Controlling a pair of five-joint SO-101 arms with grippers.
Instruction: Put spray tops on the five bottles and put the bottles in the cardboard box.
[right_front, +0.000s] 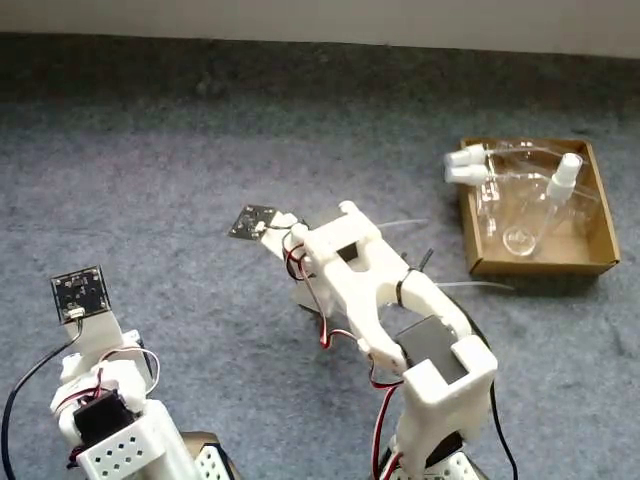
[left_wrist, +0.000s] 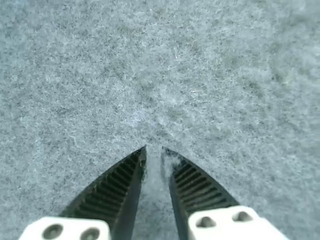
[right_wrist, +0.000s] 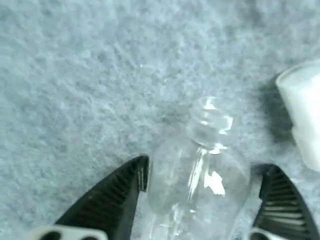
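Bottle (right_wrist: 197, 190) of clear plastic, uncapped, lying on the tabletop (right_front: 200, 170) between the right hand's (right_wrist: 205, 170) wide-spread fingers.
Its threaded neck is bare and its rounded shoulder glints. The black, ribbed fingers (right_wrist: 115, 195) flank it without clamping, and a white plastic part (right_wrist: 305, 115) sits just beside it. The tabletop is covered in fuzzy grey felt. Farther off, the shallow brown cardboard box (right_front: 590, 265) holds clear bottles (right_front: 530, 215) with white spray tops (right_front: 465, 165). The left hand (left_wrist: 154, 150) is all but closed and empty.

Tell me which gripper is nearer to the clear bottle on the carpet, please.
Right. The right gripper has its fingers on both sides of the bottle; the left gripper is over bare carpet, away from it.
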